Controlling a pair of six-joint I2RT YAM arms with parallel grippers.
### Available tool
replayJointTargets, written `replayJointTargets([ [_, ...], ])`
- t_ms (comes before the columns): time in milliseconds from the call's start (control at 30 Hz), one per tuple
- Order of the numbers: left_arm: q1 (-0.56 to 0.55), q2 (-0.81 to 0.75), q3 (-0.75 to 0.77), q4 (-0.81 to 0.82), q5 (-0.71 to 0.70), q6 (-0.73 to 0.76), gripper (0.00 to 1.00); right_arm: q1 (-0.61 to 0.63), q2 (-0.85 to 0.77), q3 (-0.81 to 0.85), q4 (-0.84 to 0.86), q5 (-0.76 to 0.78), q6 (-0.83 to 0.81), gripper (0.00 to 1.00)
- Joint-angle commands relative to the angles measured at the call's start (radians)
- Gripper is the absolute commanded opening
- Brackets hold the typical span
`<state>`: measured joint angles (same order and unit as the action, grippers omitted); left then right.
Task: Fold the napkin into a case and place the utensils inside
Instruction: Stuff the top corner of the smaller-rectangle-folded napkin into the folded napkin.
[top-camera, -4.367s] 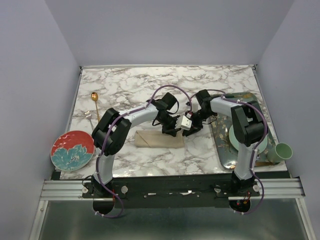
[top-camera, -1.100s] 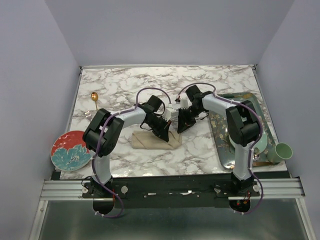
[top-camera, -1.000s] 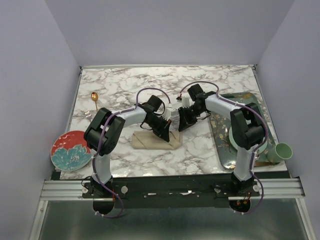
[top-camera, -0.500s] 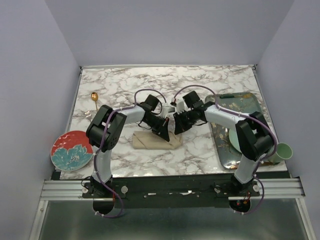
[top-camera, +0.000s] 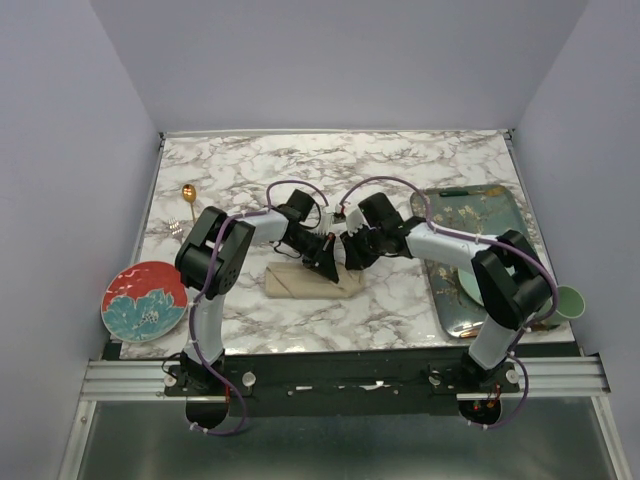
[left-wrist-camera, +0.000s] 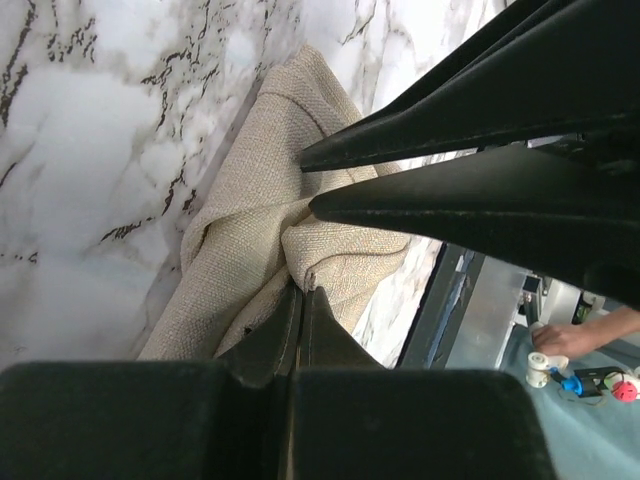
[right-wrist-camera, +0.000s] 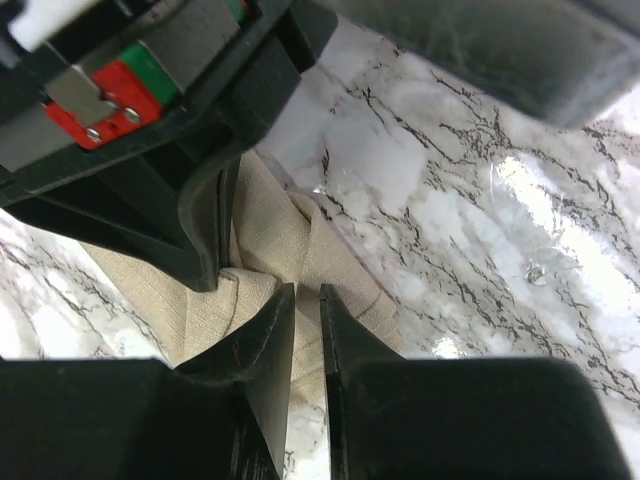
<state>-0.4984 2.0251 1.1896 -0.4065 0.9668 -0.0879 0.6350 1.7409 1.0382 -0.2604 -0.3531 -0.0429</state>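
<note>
The beige napkin (top-camera: 308, 283) lies folded into a narrow oblong on the marble, its right end bunched up. My left gripper (top-camera: 324, 263) is shut on a raised fold of the napkin (left-wrist-camera: 250, 230), with the cloth pinched at the tips (left-wrist-camera: 303, 290). My right gripper (top-camera: 346, 258) meets it tip to tip; its jaws (right-wrist-camera: 307, 292) stand a narrow gap apart over the napkin's (right-wrist-camera: 300, 240) fold, and the cloth shows between them. The gold spoon (top-camera: 189, 196) and the silver fork (top-camera: 177, 227) lie at the far left.
A red floral plate (top-camera: 145, 301) sits at the near left. A patterned tray (top-camera: 470, 215) at the right holds a pale plate (top-camera: 468, 285). A green cup (top-camera: 566, 301) stands at the tray's near right corner. The left gripper's body (right-wrist-camera: 180, 120) fills the right wrist view's top left.
Both grippers have drawn together over the napkin's right end. The right arm has swung left and lowered its elbow. The napkin's right end has been pushed left and bunched.
</note>
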Motion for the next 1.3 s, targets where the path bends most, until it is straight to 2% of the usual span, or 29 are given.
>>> replayJointTargets([
  [0,0.011,0.057,0.001,0.001,-0.094,0.025,0.0,0.023,-0.03,-0.01,0.047,0.052,-0.025,0.25],
  [267,0.021,0.063,0.004,0.005,-0.094,0.017,0.0,0.058,0.0,-0.012,0.02,0.117,-0.052,0.29],
  [400,0.023,0.063,0.005,0.006,-0.096,0.013,0.0,0.069,0.012,-0.015,0.001,0.132,-0.054,0.34],
  [500,0.023,0.063,0.005,0.006,-0.097,0.011,0.0,0.075,0.016,-0.007,-0.011,0.149,-0.051,0.33],
  [767,0.024,0.064,0.016,0.012,-0.096,-0.003,0.0,0.077,0.04,0.054,-0.103,0.229,-0.068,0.22],
  [900,0.024,0.063,0.018,0.023,-0.1,-0.013,0.0,0.078,0.025,0.057,-0.108,0.227,-0.066,0.02],
  [1267,0.023,-0.032,0.024,0.075,-0.07,-0.104,0.0,0.077,-0.107,0.026,-0.117,0.157,-0.121,0.01],
])
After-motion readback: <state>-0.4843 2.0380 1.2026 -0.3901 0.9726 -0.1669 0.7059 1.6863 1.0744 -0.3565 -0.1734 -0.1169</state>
